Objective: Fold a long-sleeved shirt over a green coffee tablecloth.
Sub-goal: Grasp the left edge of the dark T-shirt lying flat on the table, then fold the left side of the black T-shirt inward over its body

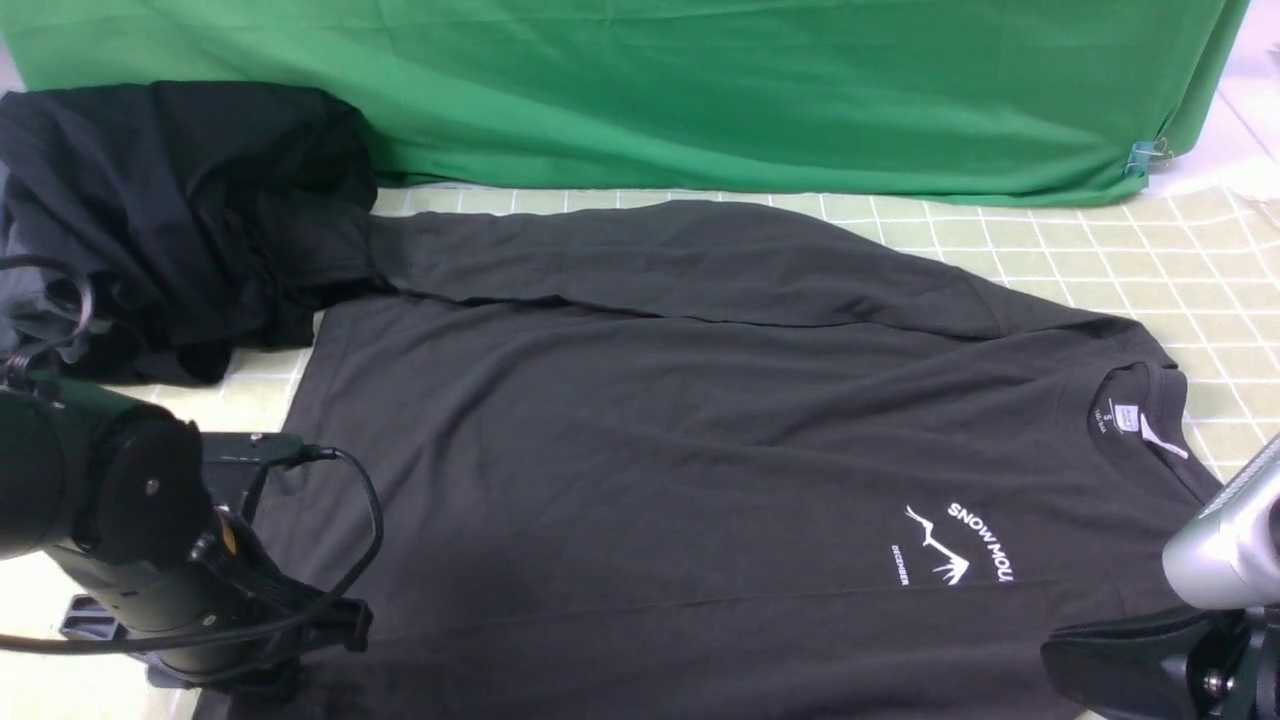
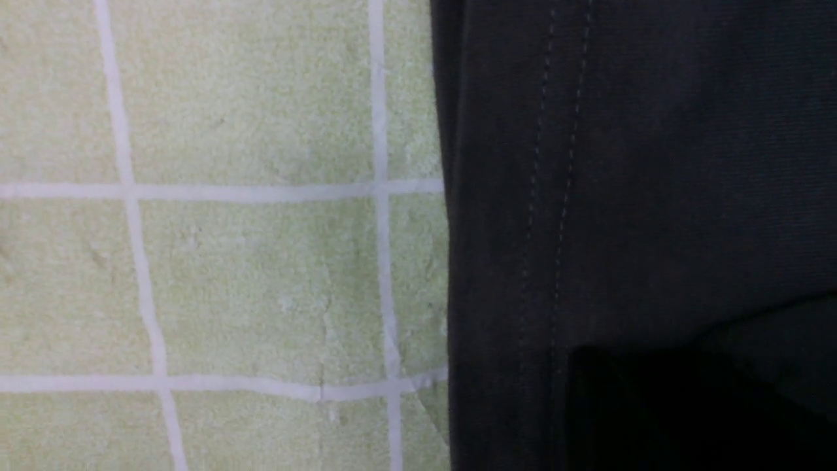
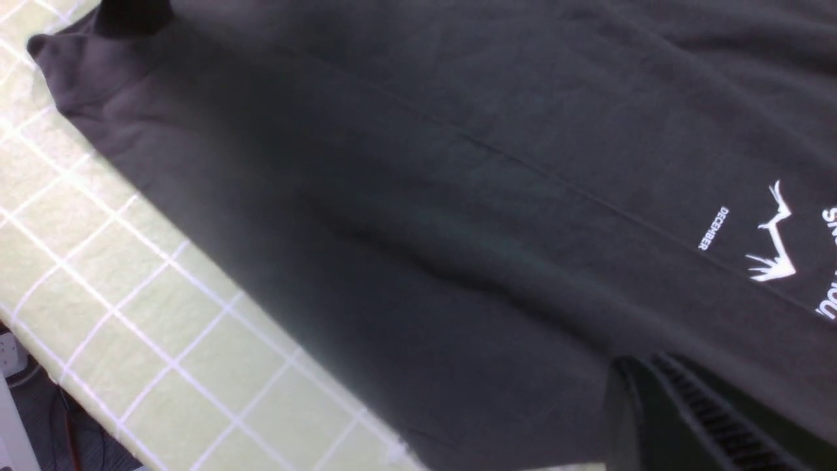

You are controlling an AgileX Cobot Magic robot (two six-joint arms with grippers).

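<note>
The long-sleeved shirt (image 1: 650,450) lies spread front-up on the green coffee tablecloth (image 1: 1100,250), neck to the right and hem to the left. Its far sleeve is folded across along the back edge. My left gripper (image 1: 335,625) is low at the near left corner of the hem. In the left wrist view, the stitched hem (image 2: 556,196) lies beside bare tablecloth (image 2: 229,261), and the gripper (image 2: 686,412) is only a black shape, so its state is unclear. My right gripper (image 3: 686,418) is shut in the air over the shirt's (image 3: 458,196) near edge, below the logo (image 1: 950,545).
A heap of black garments (image 1: 170,220) sits at the back left, touching the folded sleeve's end. A plain emerald cloth (image 1: 700,90) hangs behind, with a clip (image 1: 1150,155) at its right corner. The tablecloth's near edge (image 3: 131,405) drops to the floor.
</note>
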